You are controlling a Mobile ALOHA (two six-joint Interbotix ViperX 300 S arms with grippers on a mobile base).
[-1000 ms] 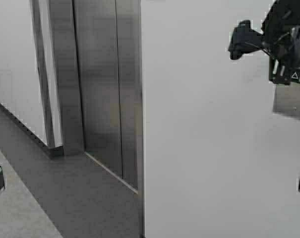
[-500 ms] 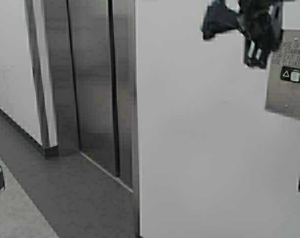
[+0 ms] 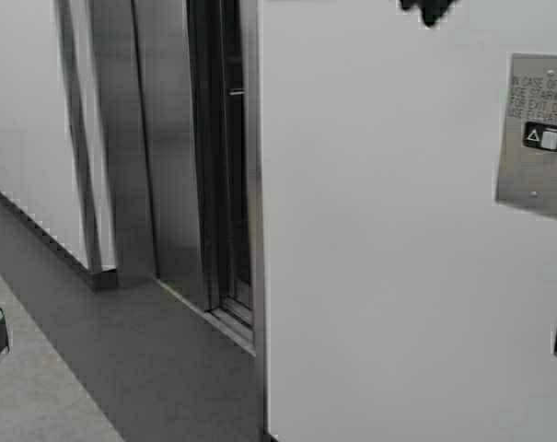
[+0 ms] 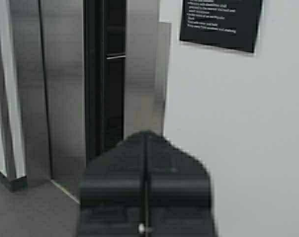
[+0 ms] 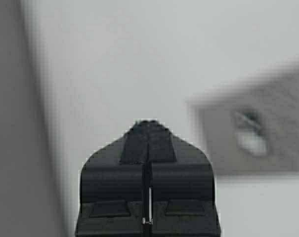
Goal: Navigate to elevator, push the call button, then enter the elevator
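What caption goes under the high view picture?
Elevator doors parted beside a white wall; call button sits uncovered on its steel plate.

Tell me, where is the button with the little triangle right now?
In the high view the call button sits far right, on the steel wall plate mounted on the white wall, to the right of the elevator.

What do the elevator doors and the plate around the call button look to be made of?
The tall grey elevator doors look like brushed stainless steel, showing soft vertical streaked reflections. The rectangular wall plate around the small dark call button looks like the same brushed metal, with engraved lettering.
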